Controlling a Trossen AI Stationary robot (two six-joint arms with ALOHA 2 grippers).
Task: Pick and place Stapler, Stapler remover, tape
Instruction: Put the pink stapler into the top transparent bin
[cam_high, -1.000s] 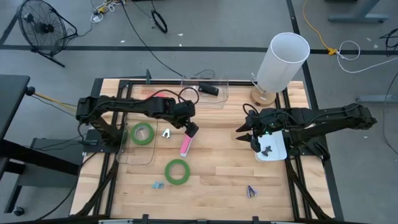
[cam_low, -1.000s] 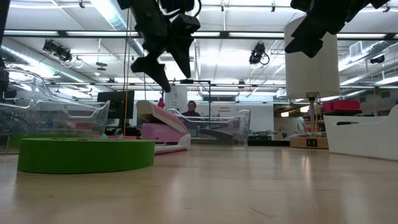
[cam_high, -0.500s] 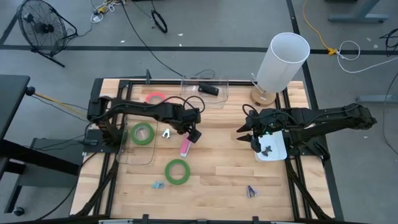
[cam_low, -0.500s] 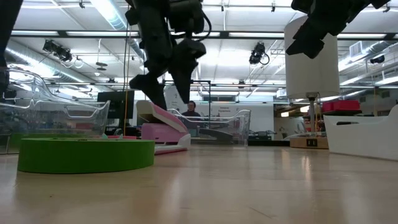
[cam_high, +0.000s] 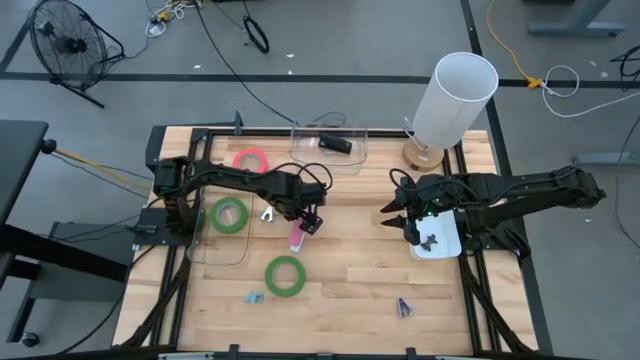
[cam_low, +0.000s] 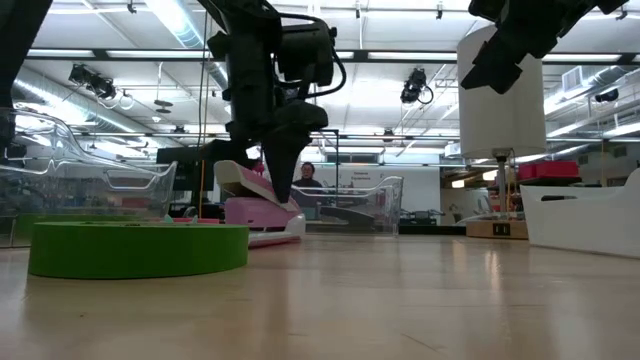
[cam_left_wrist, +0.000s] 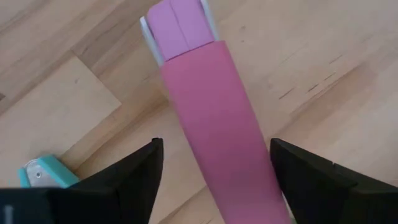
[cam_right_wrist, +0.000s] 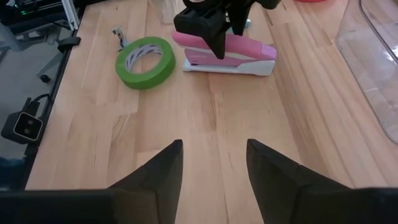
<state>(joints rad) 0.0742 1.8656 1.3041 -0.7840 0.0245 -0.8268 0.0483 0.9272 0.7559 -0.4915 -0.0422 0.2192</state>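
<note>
A pink stapler (cam_high: 297, 237) lies on the wooden table near its middle, its base flat on the wood and its top arm slanting up (cam_low: 262, 210). My left gripper (cam_high: 307, 221) points down over it, open, with one finger on each side of the stapler's pink top (cam_left_wrist: 211, 106) and a gap on one side only. One green tape roll (cam_high: 285, 275) lies flat toward the near edge, another (cam_high: 229, 214) at the left, and a pink-red roll (cam_high: 250, 159) at the far left. My right gripper (cam_high: 400, 222) hangs open at the right with nothing between its fingers (cam_right_wrist: 214, 168).
A small teal-and-white staple remover (cam_left_wrist: 46, 176) lies just beside the stapler. Two more small ones (cam_high: 253, 297) (cam_high: 403, 307) lie near the front edge. A clear bin (cam_high: 330, 150) stands at the far edge, a white tray (cam_high: 440, 243) under the right arm, and a tall white cylinder (cam_high: 452, 97) at the far right.
My left gripper has come down toward the pink stapler and tipped to point more steeply down, and its fingers now stand on either side of the stapler's top. The stapler has not moved.
</note>
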